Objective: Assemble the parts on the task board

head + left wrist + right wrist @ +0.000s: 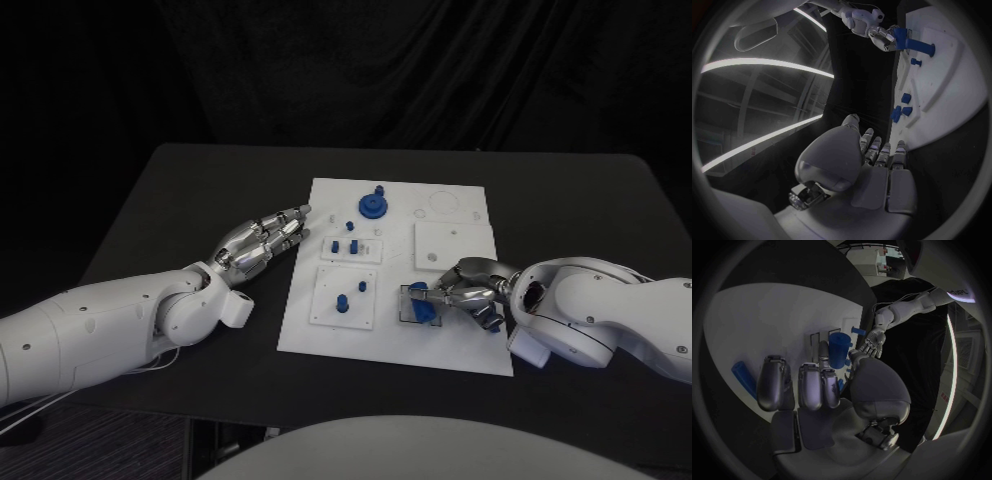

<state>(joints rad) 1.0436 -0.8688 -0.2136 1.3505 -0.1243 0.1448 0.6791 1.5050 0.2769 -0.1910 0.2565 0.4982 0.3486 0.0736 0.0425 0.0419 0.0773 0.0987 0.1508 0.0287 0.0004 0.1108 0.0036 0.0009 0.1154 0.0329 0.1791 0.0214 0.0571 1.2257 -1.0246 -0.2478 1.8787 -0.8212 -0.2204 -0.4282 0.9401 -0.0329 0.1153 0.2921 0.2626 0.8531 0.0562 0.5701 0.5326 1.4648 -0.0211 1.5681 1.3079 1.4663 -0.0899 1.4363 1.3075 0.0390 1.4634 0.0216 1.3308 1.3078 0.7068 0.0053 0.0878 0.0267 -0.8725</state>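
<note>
A black table (173, 200) stands before a black curtain (361, 70) backdrop.

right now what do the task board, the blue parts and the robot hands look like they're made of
Task board: looks like matte white plastic, a flat plate with raised square panels and no glare.
Blue parts: probably plastic, uniformly saturated blue with a dull sheen; possibly printed, but that cannot be told.
Left robot hand and right robot hand: silver metal or metallic-finished shells, with bright highlights on the segments.

White task board (454, 345), blue parts (372, 207), black table (202, 190), silver hands.
</note>
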